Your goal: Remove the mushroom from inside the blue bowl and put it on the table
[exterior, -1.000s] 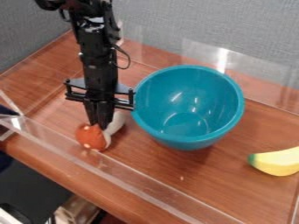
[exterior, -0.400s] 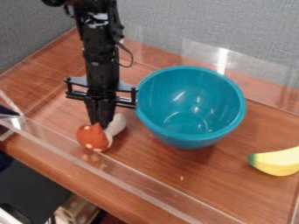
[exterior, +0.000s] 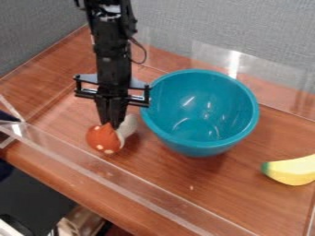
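So the mushroom (exterior: 105,138) is out of the bowl, sitting on the table (exterior: 55,83) over by the near-left side, close to the clear acrylic wall (exterior: 147,189) that runs along the front edge. It's tipped over, red-orange cap facing the camera and the cream stem poking off to the right toward the bowl. The gripper (exterior: 114,122) is directly above it, pointing straight down, and its fingers are pinched together into one narrow tip, clamped on the mushroom with the top of its cap between them. The tip comes down right at the top edge of the mushroom; it's gripping the cap, not hanging just above it. The blue bowl (exterior: 201,113) is just beside the mushroom on the right, upright, and its inside looks like bare glossy plastic with some glare spots. The bowl's left rim sits really close to the arm's (exterior: 110,55) black column and the little crossbar sticking out on both sides of it, so that's the tight spot here. Way off on the right edge of the table there's a yellow banana toy (exterior: 293,170), well apart from everything else. More acrylic panel stands behind the bowl at the back. The mushroom is basically boxed in: bowl on one side, front wall on the other, gripper on top.
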`<state>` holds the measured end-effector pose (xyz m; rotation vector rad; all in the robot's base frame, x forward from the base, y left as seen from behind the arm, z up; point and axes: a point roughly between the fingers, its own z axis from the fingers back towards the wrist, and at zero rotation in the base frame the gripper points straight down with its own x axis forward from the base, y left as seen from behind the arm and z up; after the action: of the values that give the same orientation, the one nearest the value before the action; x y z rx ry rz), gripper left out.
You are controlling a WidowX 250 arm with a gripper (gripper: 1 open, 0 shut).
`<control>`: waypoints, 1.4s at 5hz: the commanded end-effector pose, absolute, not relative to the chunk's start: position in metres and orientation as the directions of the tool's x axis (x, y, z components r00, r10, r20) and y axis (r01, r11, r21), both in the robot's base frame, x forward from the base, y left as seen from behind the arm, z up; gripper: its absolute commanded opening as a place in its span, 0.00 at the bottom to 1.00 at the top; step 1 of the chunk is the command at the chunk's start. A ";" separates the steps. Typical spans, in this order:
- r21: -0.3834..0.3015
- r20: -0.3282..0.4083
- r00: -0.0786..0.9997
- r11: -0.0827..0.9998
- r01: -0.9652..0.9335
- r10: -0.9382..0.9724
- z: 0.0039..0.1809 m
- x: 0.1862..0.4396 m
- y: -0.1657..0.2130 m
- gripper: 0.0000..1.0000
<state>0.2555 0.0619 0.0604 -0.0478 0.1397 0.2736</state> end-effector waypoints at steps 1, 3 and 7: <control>-0.024 -0.074 0.963 0.965 -0.261 0.259 0.076 0.268 0.061 1.00; -0.014 -0.071 0.964 0.966 -0.259 0.257 0.072 0.270 0.060 1.00; -0.052 -0.039 0.967 0.966 -0.253 0.251 0.058 0.273 0.050 1.00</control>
<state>0.2694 0.0541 0.0522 -0.0582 0.0570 0.2711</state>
